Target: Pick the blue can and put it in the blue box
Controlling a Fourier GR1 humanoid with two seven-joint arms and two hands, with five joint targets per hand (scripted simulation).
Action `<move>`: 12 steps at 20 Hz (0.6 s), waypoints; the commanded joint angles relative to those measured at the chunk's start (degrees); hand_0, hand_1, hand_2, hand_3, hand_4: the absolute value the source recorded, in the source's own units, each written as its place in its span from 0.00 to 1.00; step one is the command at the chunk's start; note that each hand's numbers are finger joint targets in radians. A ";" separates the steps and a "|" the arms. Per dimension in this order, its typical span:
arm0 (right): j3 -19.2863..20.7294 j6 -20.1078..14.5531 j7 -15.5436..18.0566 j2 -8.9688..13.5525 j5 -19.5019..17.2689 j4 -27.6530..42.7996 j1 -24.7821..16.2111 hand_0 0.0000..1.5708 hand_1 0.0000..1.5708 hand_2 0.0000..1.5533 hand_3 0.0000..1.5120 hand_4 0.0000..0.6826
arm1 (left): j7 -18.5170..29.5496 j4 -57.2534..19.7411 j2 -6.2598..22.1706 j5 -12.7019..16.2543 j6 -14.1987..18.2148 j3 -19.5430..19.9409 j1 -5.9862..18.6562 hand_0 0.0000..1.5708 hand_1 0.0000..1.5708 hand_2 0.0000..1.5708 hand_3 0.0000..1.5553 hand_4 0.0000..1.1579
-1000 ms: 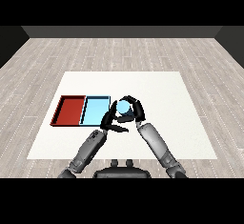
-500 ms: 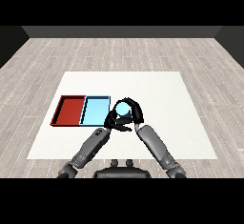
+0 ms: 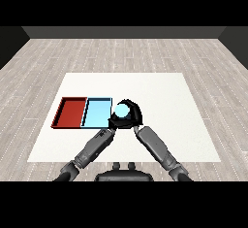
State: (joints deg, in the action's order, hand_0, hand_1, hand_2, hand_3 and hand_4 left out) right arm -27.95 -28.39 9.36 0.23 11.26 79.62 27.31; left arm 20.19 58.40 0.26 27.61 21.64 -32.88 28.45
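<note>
the white table (image 3: 160, 91) carries two trays side by side near its left edge: the red tray (image 3: 70, 112) nearer that edge and the light blue tray (image 3: 97, 112) touching it on the inner side, both lying flat and roughly midway between the table's front and back edges. just beside the blue tray's right rim, about level with the middle of that rim, the blue can (image 3: 122, 110) shows as a pale blue round top, held up in the right hand (image 3: 131, 118), whose black fingers and thumb curl round the can's sides. whether the can is lifted off the table or resting on it cannot be told from this view. the can is outside the blue tray, close against its right edge but not over its floor. the right forearm runs in from the table's front edge on the right, slanting inward to the can. the left forearm comes in from the front left and ends at the left hand (image 3: 113, 123), which sits right against the right hand below the can; the two black hands merge there, so i cannot tell how the left one is set.
</note>
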 commanded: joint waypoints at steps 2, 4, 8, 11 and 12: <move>0.21 1.51 6.46 -0.21 4.77 -2.19 -1.88 0.93 0.93 0.93 0.92 0.90 | 5.51 -0.31 -0.25 8.07 -2.58 1.77 -2.97 0.91 0.91 0.90 0.78 0.54; -2.53 -2.12 1.98 -0.22 4.40 1.79 -0.89 0.93 0.93 0.93 0.92 0.92 | 2.95 2.39 -0.26 7.56 -1.05 0.56 -2.83 1.00 1.00 1.00 0.95 0.65; 0.11 0.19 0.46 -0.21 3.52 2.90 -1.08 0.92 0.92 0.93 0.92 0.90 | 9.41 -6.24 -0.24 14.22 -0.94 -1.58 3.52 1.00 1.00 1.00 0.96 0.79; 3.19 3.35 0.41 -0.19 3.03 1.33 0.03 0.90 0.90 0.93 0.92 0.88 | 10.35 -0.15 -0.25 7.77 -0.50 0.15 -2.52 1.00 1.00 1.00 0.97 0.89; 2.90 4.40 2.40 -0.20 4.25 2.08 -3.05 0.90 0.90 0.93 0.92 0.86 | 12.93 -1.73 -0.26 11.27 1.64 -3.14 -0.27 1.00 1.00 1.00 0.97 0.93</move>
State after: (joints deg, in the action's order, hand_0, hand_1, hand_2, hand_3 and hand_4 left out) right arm -26.91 -27.05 10.64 0.23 14.76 81.77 26.05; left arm 29.50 55.13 -0.01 38.18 22.16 -34.56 29.01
